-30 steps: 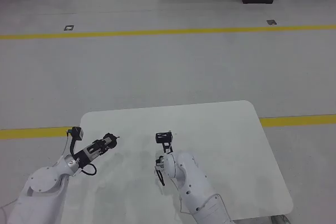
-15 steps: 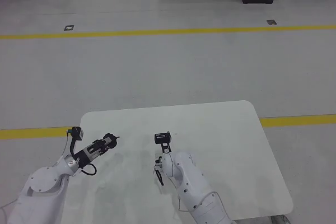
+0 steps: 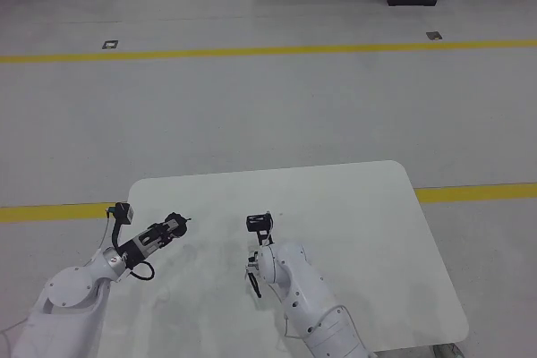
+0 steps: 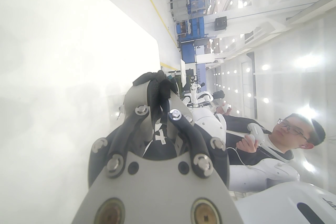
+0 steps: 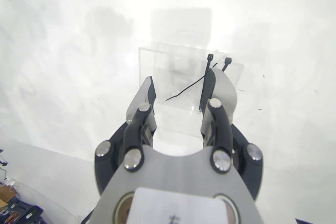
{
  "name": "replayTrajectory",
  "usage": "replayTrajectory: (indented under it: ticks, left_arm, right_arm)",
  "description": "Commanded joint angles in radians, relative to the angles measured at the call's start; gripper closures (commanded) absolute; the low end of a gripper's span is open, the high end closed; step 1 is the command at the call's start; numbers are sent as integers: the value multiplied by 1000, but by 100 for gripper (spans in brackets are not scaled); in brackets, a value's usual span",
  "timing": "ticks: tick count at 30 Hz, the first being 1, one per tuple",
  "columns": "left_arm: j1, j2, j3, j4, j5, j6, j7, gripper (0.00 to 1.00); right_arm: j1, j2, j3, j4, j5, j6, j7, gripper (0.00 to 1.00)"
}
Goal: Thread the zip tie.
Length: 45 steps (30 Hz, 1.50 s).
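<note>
On the table [image 3: 358, 206] a box [image 5: 170, 62] sits near the front middle, directly under the right gripper [image 5: 181, 76]. Two zip ties [image 5: 209, 64] stand side by side at the box's far edge, just beside one finger of that gripper; whether they are in or on the box is unclear. The left gripper [image 3: 176, 224] hangs over the table's left part, well apart from the box

Zip ties [image 5: 210, 56] blk, box [image 5: 170, 57] clear, table [image 3: 358, 197] wht — floor stripes [image 3: 251, 51] yellow.

Two zip ties [image 5: 210, 56], one clear box [image 5: 168, 59], one table [image 3: 358, 206], and two grippers: left gripper [image 4: 157, 78], right gripper [image 5: 181, 77].
</note>
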Motion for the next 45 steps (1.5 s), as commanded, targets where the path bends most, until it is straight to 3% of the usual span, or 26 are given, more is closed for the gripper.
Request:
replayTrajectory:
  ticks: [1, 4, 7, 9, 10, 23, 29, 33, 37, 41, 45]
  left_arm:
    - [0, 0, 0, 0, 0, 0, 0, 100]
    - [0, 0, 0, 0, 0, 0, 0, 100]
    - [0, 0, 0, 0, 0, 0, 0, 100]
    - [0, 0, 0, 0, 0, 0, 0, 100]
    - [0, 0, 0, 0, 0, 0, 0, 100]
    - [0, 0, 0, 0, 0, 0, 0, 100]
    - [0, 0, 0, 0, 0, 0, 0, 100]
    - [0, 0, 0, 0, 0, 0, 0, 100]
    - [0, 0, 0, 0, 0, 0, 0, 100]
    - [0, 0, 0, 0, 0, 0, 0, 100]
    - [0, 0, 0, 0, 0, 0, 0, 100]
  right_arm:
    - [1, -1, 1, 5, 1, 0, -1, 64]
    - [4, -2, 3, 13, 2, 0, -2, 70]
    - [4, -3, 6, 18, 2, 0, -4, 83]
    - [4, -3, 7, 19, 1, 0, -6, 98]
    - [3, -3, 9, 18, 2, 0, -7, 100]
    - [-24, 9, 20, -51, 15, 0, -21, 100]
    - [-73, 25, 51, -166, 85, -14, -46, 100]
    - [-131, 38, 127, -286, 214, -91, -88, 100]
    - [-183, 51, 232, -373, 445, -202, -137, 100]
    - [-208, 65, 335, -383, 661, -313, -174, 100]
    - [-205, 79, 397, -354, 811, -410, -172, 100]
